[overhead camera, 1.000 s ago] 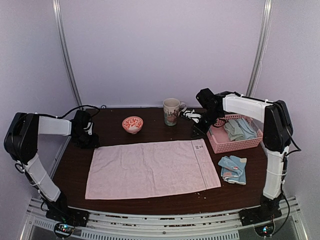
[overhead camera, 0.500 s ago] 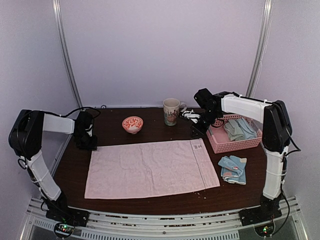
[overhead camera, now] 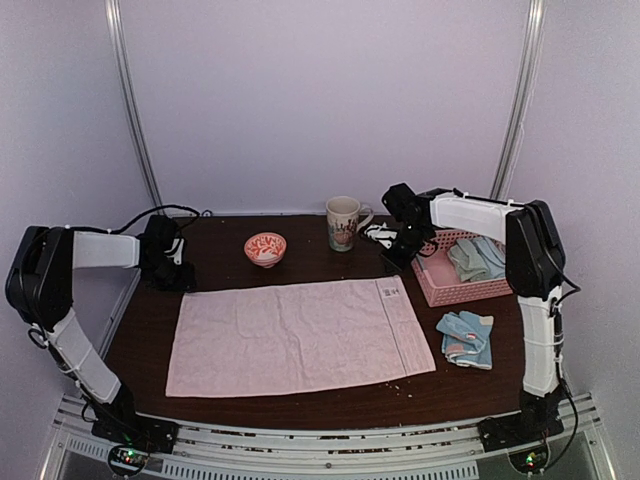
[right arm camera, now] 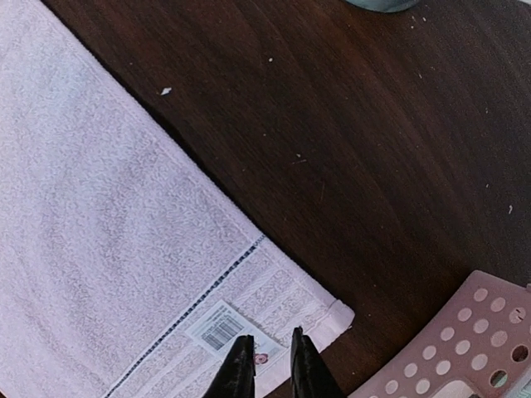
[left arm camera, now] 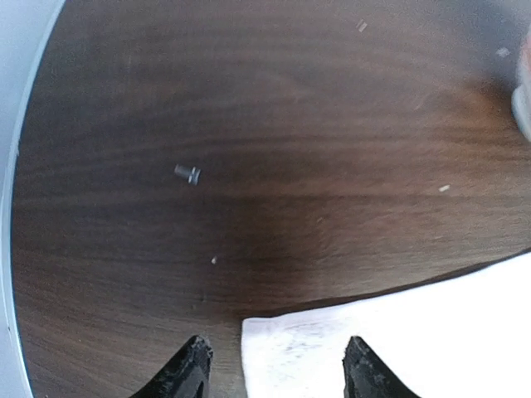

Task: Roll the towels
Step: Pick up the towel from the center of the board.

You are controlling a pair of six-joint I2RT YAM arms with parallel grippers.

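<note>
On the dark table (overhead camera: 305,265), my open left pincer (left arm camera: 278,369) straddles the pink towel (overhead camera: 300,335) corner, while the right pincer (right arm camera: 270,366) hangs almost closed over the far corner, grip unclear; I should pinch both corners evenly.

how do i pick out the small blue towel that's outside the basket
Find the pink lattice basket on the right of the dark table. Just in front of it, toward the near edge and right of the big pink towel, a small folded towel lies on the wood. It is light blue with pink-and-white patches, unlike the plain green and blue towels in the basket.
</note>
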